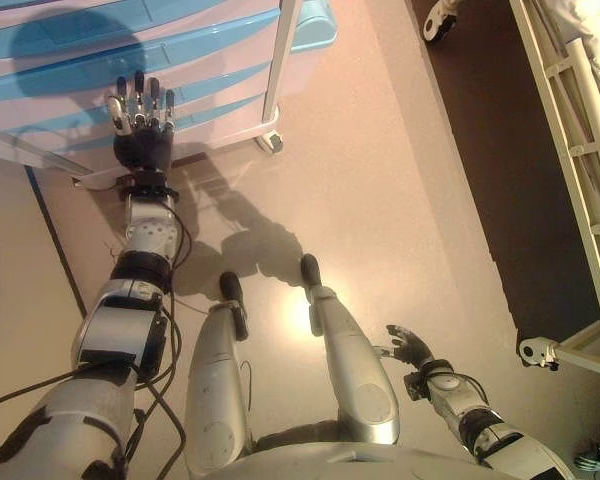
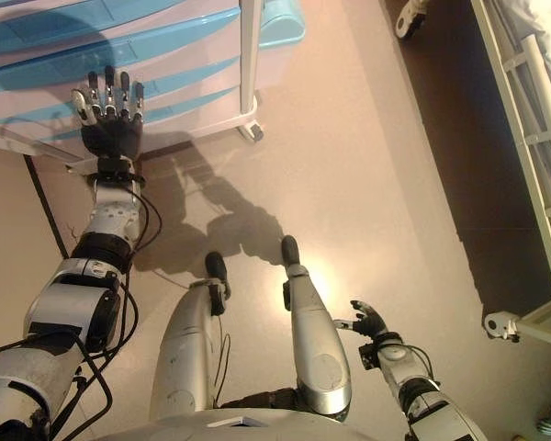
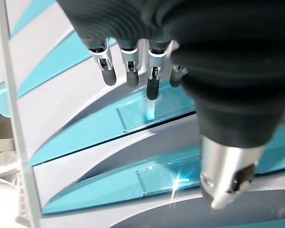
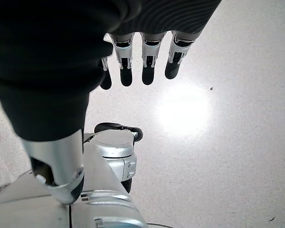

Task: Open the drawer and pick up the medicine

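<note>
Silver fingers with dark tips stretch out straight on my left hand (image 1: 140, 120), in the upper left of the frame. They are spread wide and hold nothing. My left hand is right up by the front of the drawer cabinet (image 1: 200, 60), which is pale with blue stripes. From my wrist I see my fingertips (image 3: 152, 88) hanging just before a blue drawer front (image 3: 147, 111) with a clear handle patch on it. I cannot tell if they touch it yet.

All the drawers I can see look closed. So I think nothing of the job is done so far. I am only getting ready for the first step.

I cannot see the medicine anywhere. I think it must be inside one of the closed drawers, but I cannot tell which one.

What is left, I think: hook the handle, pull the drawer out, find the medicine and pick it up.

My right hand (image 1: 410, 347) hangs low in the lower right of the frame, over the floor (image 1: 400, 180). Its fingers are loose and straight and it holds nothing.

At the right edge of the frame stands a bed frame (image 1: 580, 150).
</note>
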Motion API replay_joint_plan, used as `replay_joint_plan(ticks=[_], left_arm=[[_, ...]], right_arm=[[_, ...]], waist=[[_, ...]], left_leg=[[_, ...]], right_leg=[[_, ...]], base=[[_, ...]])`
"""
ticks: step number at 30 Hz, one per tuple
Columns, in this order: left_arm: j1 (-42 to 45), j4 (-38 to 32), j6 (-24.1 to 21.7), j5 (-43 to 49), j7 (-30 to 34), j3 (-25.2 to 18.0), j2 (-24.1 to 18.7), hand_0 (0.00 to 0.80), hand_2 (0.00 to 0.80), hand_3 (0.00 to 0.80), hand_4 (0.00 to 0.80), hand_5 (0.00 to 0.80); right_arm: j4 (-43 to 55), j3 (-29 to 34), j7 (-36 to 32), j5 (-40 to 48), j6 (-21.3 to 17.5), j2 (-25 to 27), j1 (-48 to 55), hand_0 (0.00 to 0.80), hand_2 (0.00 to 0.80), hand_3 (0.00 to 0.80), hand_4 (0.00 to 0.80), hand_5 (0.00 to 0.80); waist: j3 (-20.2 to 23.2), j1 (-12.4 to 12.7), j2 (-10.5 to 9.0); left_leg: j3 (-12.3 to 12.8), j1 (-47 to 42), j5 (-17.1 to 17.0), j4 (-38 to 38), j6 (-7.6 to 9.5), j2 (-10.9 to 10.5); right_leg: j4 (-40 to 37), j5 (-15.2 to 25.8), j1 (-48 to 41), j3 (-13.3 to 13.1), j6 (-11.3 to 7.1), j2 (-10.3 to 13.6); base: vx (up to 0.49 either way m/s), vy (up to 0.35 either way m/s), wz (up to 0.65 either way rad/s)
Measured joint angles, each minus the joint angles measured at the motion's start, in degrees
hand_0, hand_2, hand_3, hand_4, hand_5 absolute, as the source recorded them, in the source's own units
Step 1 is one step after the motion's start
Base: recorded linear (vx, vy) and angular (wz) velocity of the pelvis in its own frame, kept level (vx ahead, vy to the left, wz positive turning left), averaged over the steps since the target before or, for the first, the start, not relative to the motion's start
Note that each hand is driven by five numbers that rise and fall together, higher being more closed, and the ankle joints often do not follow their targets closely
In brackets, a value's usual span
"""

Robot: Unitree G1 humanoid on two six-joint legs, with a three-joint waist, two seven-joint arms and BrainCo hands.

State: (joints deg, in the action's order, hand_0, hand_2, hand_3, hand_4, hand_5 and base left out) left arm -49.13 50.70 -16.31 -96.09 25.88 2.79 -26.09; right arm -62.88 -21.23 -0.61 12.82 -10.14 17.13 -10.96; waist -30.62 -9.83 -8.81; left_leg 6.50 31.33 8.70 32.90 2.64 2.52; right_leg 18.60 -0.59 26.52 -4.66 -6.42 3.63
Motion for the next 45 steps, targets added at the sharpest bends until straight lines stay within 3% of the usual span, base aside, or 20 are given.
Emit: replay_joint_plan(ticks=[7,9,12,18,19,22,29,37,45], left_arm=[[-5.66,4.39,0.61,-3.96,-3.6,1.41,-4.25,0.0,0.0,0.0,0.0,0.0],[-5.76,4.42,1.12,-5.0,-3.61,1.66,-4.22,0.0,0.0,0.0,0.0,0.0],[-5.83,4.43,1.14,-5.68,-3.66,1.72,-4.38,0.0,0.0,0.0,0.0,0.0],[-6.13,4.43,1.21,-6.23,-4.13,2.02,-4.28,0.0,0.0,0.0,0.0,0.0],[-6.15,4.39,1.2,-6.19,-4.32,2.08,-4.21,0.0,0.0,0.0,0.0,0.0],[-6.39,5.25,1.79,-5.15,-6.06,2.98,-4.21,0.0,0.0,0.0,0.0,0.0],[-5.85,6.47,4.87,-4.99,-6.62,2.89,-3.16,0.0,0.0,0.0,0.0,0.0],[-3.32,7.06,6.15,-4.94,-5.31,2.46,0.78,0.0,0.0,0.0,0.0,0.0],[-1.03,7.02,6.09,-3.88,-1.7,2.16,1.43,0.0,0.0,0.0,0.0,0.0]], right_arm=[[-0.01,-1.09,-0.07,0.01,-0.39,-0.01,-0.13,0.0,0.0,0.0,0.0,0.0],[0.1,-1.05,-0.14,0.01,-0.4,-0.05,0.01,0.0,0.0,0.0,0.0,0.0],[-0.03,-1.23,-0.19,0.01,-0.45,-0.03,-0.03,0.0,0.0,0.0,0.0,0.0],[-0.13,-1.43,-0.32,0.03,-1.07,-0.02,0.17,0.0,0.0,0.0,0.0,0.0],[-0.02,-1.3,-0.34,0.05,-1.17,-0.01,0.25,0.0,0.0,0.0,0.0,0.0],[0.22,-1.15,-0.26,0.09,-0.77,-0.03,0.03,0.0,0.0,0.0,0.0,0.0],[0.33,-1.1,-0.02,0.08,0.14,-0.06,0.02,0.0,0.0,0.0,0.0,0.0],[0.3,-1.06,0.3,0.06,0.51,-0.06,0.0,0.0,0.0,0.0,0.0,0.0],[0.42,-1.04,0.3,0.06,1.73,-0.06,-0.06,0.0,0.0,0.0,0.0,0.0]], waist=[[0.09,-0.7,-0.64],[0.1,-0.74,-0.66],[0.11,-0.55,-0.67],[0.12,-0.67,-0.69],[0.12,-0.86,-0.7],[0.11,-0.73,-0.68],[0.11,-0.72,-0.68],[0.11,-0.69,-0.68],[0.11,-0.63,-0.68]], left_leg=[[-0.05,0.31,0.41,0.95,-0.01,0.29],[0.22,0.38,-0.13,0.78,0.68,0.33],[0.36,0.37,0.48,0.98,0.06,0.34],[0.36,0.6,0.32,0.82,0.14,0.29],[0.53,0.62,-0.19,0.75,0.77,0.32],[0.49,0.72,0.04,0.41,0.32,0.1],[0.5,0.91,-0.35,-0.38,0.23,-0.21],[0.43,0.9,-0.7,-1.02,0.34,-0.38],[0.38,0.91,-0.78,-1.27,0.14,-0.49]], right_leg=[[-0.02,0.12,-0.1,-0.14,-0.14,-0.29],[0.1,0.45,0.09,-0.48,-0.62,-0.27],[-0.26,0.22,0.06,-0.78,-0.29,-0.36],[-0.65,0.49,0.11,-0.97,-0.43,-0.39],[-0.52,0.79,0.19,-0.89,-0.74,-0.29],[-0.61,0.87,0.37,-1.04,-0.75,-0.18],[-0.57,0.86,0.98,-1.11,-0.75,0.02],[-0.73,0.85,1.09,-1.09,-0.74,0.09],[-0.77,0.85,1.18,-0.99,-0.73,0.2]], base=[[0.037,0.024,0.01],[0.0,0.0,0.0],[0.006,0.012,-0.06],[-0.031,-0.013,0.01],[-0.113,-0.018,0.02],[0.0,0.0,0.0],[0.0,0.0,0.0],[-0.007,-0.019,0.01],[0.0,0.0,0.0]])
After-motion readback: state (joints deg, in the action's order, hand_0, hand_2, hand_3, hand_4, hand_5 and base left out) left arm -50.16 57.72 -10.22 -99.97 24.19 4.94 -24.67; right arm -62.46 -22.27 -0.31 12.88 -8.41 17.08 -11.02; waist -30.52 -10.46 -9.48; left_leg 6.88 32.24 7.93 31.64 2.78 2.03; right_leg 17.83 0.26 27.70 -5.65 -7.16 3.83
